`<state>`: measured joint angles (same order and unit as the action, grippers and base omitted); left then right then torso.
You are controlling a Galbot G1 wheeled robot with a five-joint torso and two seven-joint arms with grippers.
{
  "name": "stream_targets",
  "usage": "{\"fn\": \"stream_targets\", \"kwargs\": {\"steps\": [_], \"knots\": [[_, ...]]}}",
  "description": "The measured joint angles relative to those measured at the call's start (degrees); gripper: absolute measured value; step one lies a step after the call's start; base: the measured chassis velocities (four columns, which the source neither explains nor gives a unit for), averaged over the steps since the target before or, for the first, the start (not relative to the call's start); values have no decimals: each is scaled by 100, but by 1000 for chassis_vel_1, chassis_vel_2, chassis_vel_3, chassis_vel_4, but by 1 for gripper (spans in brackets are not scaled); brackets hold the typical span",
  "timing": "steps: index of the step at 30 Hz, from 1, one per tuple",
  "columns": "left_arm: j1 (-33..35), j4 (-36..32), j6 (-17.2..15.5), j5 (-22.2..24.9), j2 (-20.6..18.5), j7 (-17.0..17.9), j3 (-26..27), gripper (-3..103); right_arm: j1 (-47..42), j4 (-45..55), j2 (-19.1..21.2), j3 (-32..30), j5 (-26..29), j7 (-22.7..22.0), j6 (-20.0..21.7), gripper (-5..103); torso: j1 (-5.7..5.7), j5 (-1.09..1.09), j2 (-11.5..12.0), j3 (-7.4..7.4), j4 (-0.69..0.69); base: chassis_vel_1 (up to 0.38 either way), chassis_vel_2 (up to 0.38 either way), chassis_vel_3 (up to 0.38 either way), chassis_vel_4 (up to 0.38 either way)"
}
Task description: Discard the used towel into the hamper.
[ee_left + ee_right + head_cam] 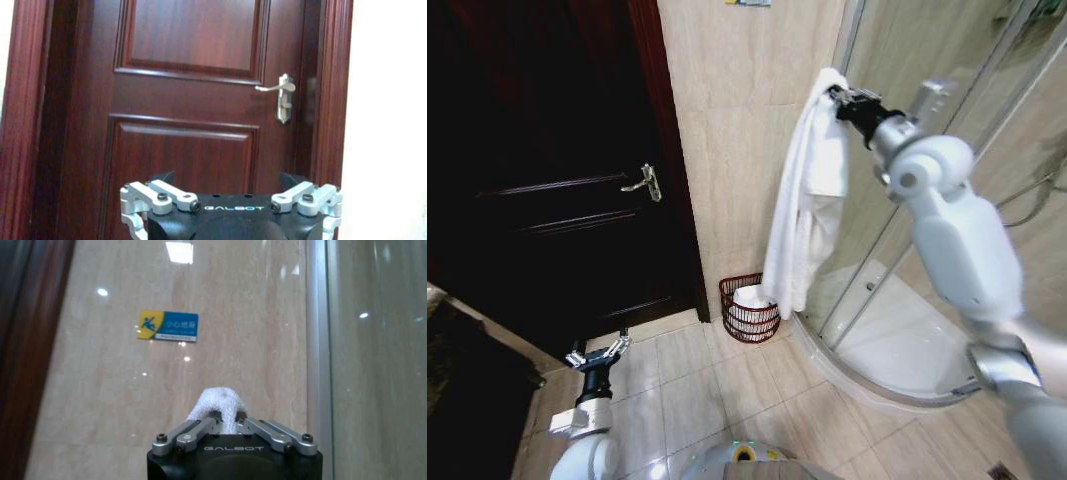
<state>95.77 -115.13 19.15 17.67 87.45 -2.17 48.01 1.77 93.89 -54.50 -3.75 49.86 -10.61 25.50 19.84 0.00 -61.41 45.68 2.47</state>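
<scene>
The used towel [802,190] is white and hangs long from my raised right gripper [837,97], which is shut on its top fold beside the shower glass. In the right wrist view the towel [216,398] bulges out above the closed gripper [225,416]. The hamper [749,318], a small dark reddish wire basket with something white inside, stands on the floor against the tiled wall. It is almost directly under the towel's lower end. My left gripper [599,354] is well above the floor in front of the door, open and holding nothing, and faces the door in the left wrist view [228,181].
A dark wooden door [557,180] with a lever handle [647,182] fills the left. A glass shower enclosure [927,60] with a raised curved curb [847,375] stands to the right of the hamper. Beige floor tiles [697,385] lie between me and the hamper.
</scene>
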Motion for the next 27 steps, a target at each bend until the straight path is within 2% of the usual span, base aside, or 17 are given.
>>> {"fn": "stream_targets", "kwargs": {"steps": [5, 12, 20, 22, 27], "knots": [[87, -175, 0, 94, 32, 1, 172, 100, 591, -685, -426, 195, -281, 39, -85, 5, -2, -1, 2, -2, 0, 0, 0, 0, 0], [161, -243, 54, 109, 145, 0, 256, 100, 859, -1119, -522, 293, -537, 210, -72, 5, -4, 1, 5, -4, -1, 0, 0, 0, 0], [168, -289, 63, 27, 92, 24, 173, 100, 343, -972, -508, 350, -509, 362, -115, 5, -5, 1, 7, -5, -2, 0, 0, 0, 0], [151, -318, 39, -6, 94, 48, 140, 100, 108, -960, -559, 396, -635, 580, -306, 5, -5, 1, 7, -5, -2, 0, 0, 0, 0], [171, -381, 28, -88, 150, 95, 87, 100, -109, -1143, -758, 409, -891, 765, -546, 5, -5, 0, 9, -6, -1, 0, 0, 0, 0]]}}
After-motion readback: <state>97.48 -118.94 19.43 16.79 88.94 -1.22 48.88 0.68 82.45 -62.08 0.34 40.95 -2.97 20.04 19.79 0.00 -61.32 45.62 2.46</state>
